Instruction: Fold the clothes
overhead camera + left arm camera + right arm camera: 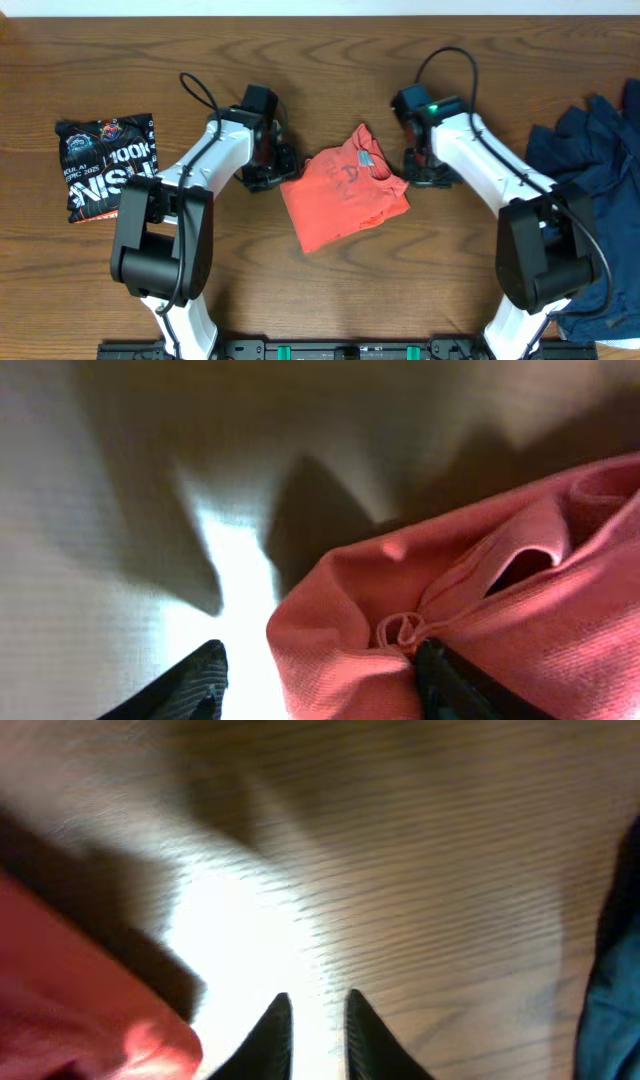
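While both arms flank centre garment, wooden table [330, 50] carries everything. Blue heap [590, 150] sits far right, unfolded. Orange shirt [345, 190] lies mid-table, partly folded, lumpy near collar. Black folded shirt [105, 165] sits far left. Left gripper [322, 650] gapes wide, shirt corner between jaws, nothing pinched. Right gripper [318, 1005] barely parted, empty, over bare wood just beside shirt edge.

Risk: left jaws close on bunched hem, fold drags crooked. Right, seemingly off cloth though view blurred, misses edge and shirt skews.
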Robot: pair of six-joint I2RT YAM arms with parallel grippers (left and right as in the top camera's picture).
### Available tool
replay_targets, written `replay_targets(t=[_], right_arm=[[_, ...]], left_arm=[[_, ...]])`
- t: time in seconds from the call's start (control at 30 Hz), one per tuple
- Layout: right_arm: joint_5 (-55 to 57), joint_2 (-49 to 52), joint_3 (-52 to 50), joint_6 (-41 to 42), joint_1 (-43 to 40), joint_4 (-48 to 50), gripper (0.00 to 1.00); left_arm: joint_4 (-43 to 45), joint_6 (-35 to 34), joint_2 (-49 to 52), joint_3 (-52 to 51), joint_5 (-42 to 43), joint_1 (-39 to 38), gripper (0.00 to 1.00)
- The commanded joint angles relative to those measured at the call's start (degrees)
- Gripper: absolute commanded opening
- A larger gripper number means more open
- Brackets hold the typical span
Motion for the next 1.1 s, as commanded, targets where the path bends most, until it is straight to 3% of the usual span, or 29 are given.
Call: replay_targets(t=[0.0, 0.1, 0.3, 0.47, 0.67, 0.77, 0.87, 1.0, 1.07], right_arm=[[-9.0, -3.9, 1.5, -8.9, -2.0, 2.0, 0.10], [-27.2, -7.3, 1.7, -28.9, -1.6, 5.7, 0.13], [-31.6, -8.6, 1.5, -40.3, 1.8, 6.4, 0.18], [-22.9, -6.3, 1.5, -41.6, 4.4, 6.9, 0.19], [-22.7, -1.0, 1.5, -41.6, 4.5, 7.3, 0.29], [-22.3, 1.3, 1.5, -41.3, 4.3, 8.8, 0.28], [-15.0, 3.3, 1.5, -33.8, 3.7, 12.9, 0.23], [8.4, 4.5, 1.5, -7.0, 1.9, 14.1, 0.24], [10.9, 4.2, 1.5, 2.2, 0.4, 12.7, 0.25]], left_arm=[[-4.2, 1.2, 0.4, -0.3, -0.9, 0.1, 0.61], [-7.8, 1.2, 0.4, -0.3, -4.8, 0.2, 0.61], [-13.1, 0.0, 0.4, -0.3, -4.9, -0.4, 0.61], [-14.3, 0.1, 0.4, -0.3, -4.9, -1.1, 0.61], [-13.9, 0.0, 0.4, -0.3, -4.9, -1.2, 0.61], [-13.3, 0.0, 0.4, -0.3, -4.9, -1.2, 0.61], [-13.2, 0.0, 0.4, -0.3, -4.9, -1.2, 0.61], [-13.2, 0.0, 0.4, -0.3, -4.9, -1.2, 0.61], [-13.2, 0.0, 0.4, -0.3, -4.9, -1.2, 0.61]])
